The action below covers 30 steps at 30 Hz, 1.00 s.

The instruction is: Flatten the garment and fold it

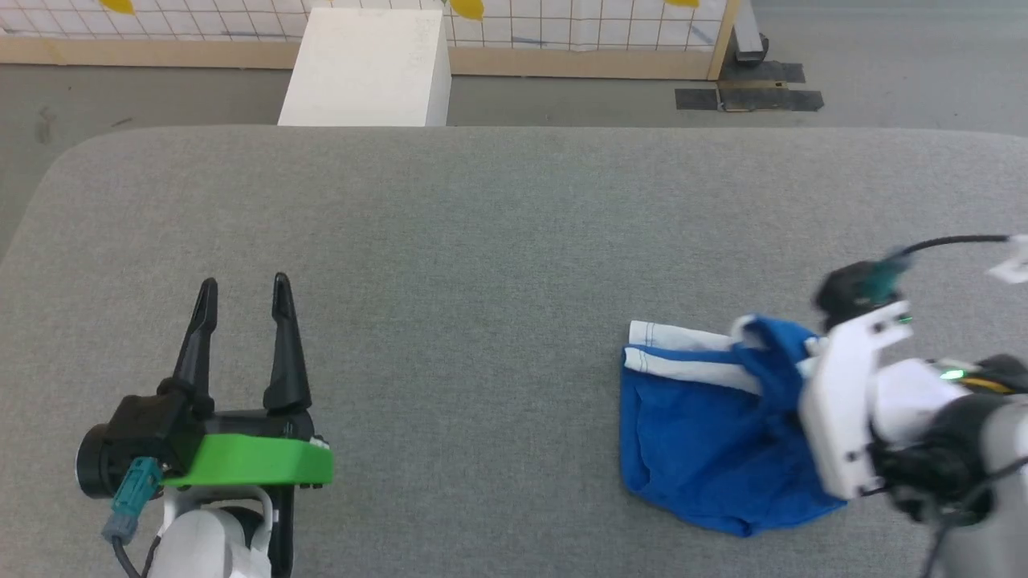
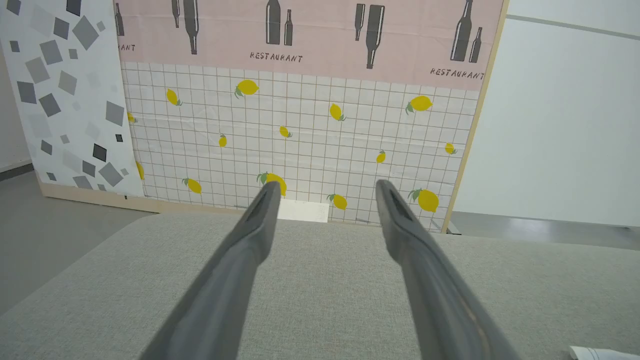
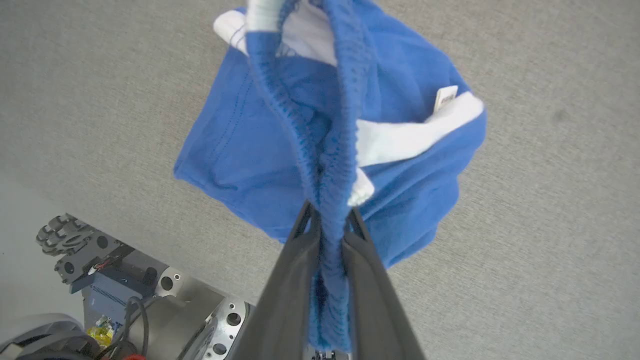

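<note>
Grey tabletop (image 1: 498,225) open across middle and far side, garment (image 1: 699,433) heaped at right, right gripper (image 3: 330,212) pinched on it there, left gripper (image 1: 245,282) low at left with jaws apart, white box (image 1: 365,68) beyond the far edge

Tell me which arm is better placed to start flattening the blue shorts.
Right. The right hand is shut on the waistband of the shorts; the left hand is open, far across the table, touching nothing.

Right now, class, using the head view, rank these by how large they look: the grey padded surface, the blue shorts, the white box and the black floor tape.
1. grey padded surface
2. blue shorts
3. white box, farther off, so true size unsure
4. black floor tape
</note>
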{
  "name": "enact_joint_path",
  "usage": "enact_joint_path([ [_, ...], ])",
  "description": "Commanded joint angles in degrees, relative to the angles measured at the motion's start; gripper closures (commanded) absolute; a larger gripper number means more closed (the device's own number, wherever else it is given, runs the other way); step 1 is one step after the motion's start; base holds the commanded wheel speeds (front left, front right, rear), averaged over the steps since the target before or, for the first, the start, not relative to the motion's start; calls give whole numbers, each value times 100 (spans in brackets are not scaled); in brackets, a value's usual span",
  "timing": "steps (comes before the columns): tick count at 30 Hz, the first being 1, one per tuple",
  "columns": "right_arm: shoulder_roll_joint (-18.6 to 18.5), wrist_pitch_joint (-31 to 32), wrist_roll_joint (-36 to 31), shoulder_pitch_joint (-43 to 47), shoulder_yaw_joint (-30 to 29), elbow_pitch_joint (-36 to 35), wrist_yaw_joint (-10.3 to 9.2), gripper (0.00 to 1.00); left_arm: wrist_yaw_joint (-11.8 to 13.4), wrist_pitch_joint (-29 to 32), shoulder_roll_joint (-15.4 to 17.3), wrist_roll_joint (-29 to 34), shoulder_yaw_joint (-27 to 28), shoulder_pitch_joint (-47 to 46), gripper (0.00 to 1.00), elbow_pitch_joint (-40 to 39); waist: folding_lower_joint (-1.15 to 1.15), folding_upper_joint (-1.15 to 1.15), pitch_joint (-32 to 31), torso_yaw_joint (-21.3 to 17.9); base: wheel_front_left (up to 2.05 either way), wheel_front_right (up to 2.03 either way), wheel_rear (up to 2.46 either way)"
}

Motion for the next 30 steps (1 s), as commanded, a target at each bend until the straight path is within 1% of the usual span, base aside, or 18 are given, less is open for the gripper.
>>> enact_joint_path([
  [1,122,-114,-84,-21,124,86,-9,100,-55,-27,-38,45,7,56,0,-20,0,0,40,45,0,0,0],
  [4,333,-411,-258,-157,381,426,-9,100,-97,-27,-61,47,-7,20,0,-14,0,0,109,131,0,0,0],
  [8,589,-872,-477,-388,647,1127,-9,100,-162,-27,-83,57,-9,-39,0,41,0,0,199,273,0,0,0],
  [11,659,-1126,-589,-522,889,1618,-9,100,-195,-27,-96,65,13,-43,0,74,0,0,222,351,0,0,0],
  [12,662,-1232,-608,-569,1006,1759,-9,79,-205,-27,-100,66,26,-41,0,87,0,0,227,372,0,0,0],
  [13,650,-1336,-619,-616,1123,1878,-9,0,-215,-27,-104,69,37,-37,0,96,0,0,229,385,0,0,0],
  [17,627,-1640,-490,-795,1387,2076,-9,0,-236,-27,-119,88,75,1,0,109,0,0,200,389,0,0,0],
  [19,584,-1781,-415,-887,1452,2010,-9,0,-245,-27,-125,99,93,15,0,128,0,0,164,363,0,0,0],
  [21,597,-1964,-247,-933,1400,1839,-9,0,-258,-27,-130,111,101,16,0,144,0,0,120,322,0,0,0],
  [24,665,-2228,38,-928,1076,1451,-9,0,-262,-27,-136,136,115,32,0,116,0,0,58,224,0,0,0],
  [25,662,-2332,79,-898,884,1283,-9,0,-262,-27,-139,147,117,39,0,111,0,0,35,189,0,0,0],
  [27,584,-2493,9,-808,534,997,-9,0,-260,-27,-141,165,139,46,0,96,0,0,-4,115,0,0,0],
  [30,409,-2618,-267,-549,0,702,-9,0,-268,-27,-142,199,194,58,0,70,0,0,-29,-4,0,0,0],
])
